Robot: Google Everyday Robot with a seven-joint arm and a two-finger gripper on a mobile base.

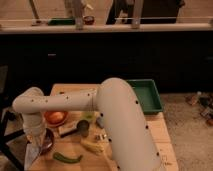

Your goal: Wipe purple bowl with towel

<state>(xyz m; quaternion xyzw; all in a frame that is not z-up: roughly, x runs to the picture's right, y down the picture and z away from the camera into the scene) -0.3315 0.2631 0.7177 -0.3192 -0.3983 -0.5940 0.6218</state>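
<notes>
The purple bowl (47, 140) sits at the front left of the wooden table (155, 131). My white arm reaches across the table from the right. Its wrist bends down at the table's left edge. My gripper (34, 143) is low beside the bowl's left rim and is shut on a pale towel (30, 156), which hangs down from it over the table's front-left corner. The wrist hides the bowl's left part.
An orange bowl (56, 118) stands just behind the purple bowl. A dark can (82, 128), a banana (92, 146) and a green pepper (67, 158) lie to the right of it. A green tray (149, 96) sits at the back right. A dark counter stands behind the table.
</notes>
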